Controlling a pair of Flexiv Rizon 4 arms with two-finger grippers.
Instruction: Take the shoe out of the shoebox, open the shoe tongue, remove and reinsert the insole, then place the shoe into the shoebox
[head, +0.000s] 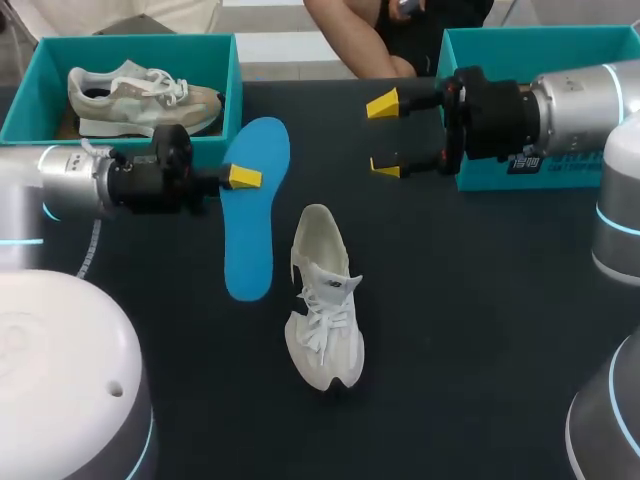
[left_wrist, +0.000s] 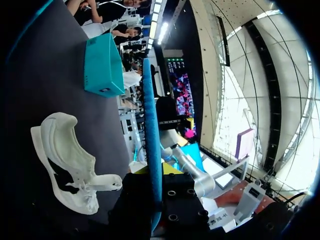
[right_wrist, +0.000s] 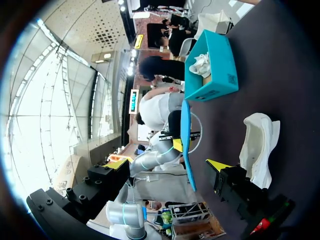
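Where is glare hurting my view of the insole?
Head view: even light, no glare, insole plain against the dark table. Left wrist view: strong backlight beside it, insole edge-on in the left pincer, a thin strip. Right wrist view: backlight blazes on one side, insole edge-on yet readable.

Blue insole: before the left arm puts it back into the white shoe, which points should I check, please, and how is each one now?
1. Insole held firmly: ok, the left gripper is shut on it.
2. White shoe free to reach: ok, it lies alone on the table beside the insole, and nothing touches it.
3. Shoe held steady: not ok, the right gripper is open and empty, up by the right shoebox.
4. Tongue pulled open enough: cannot tell.
5. Insole toe end turned to match the shoe's toe: cannot tell.
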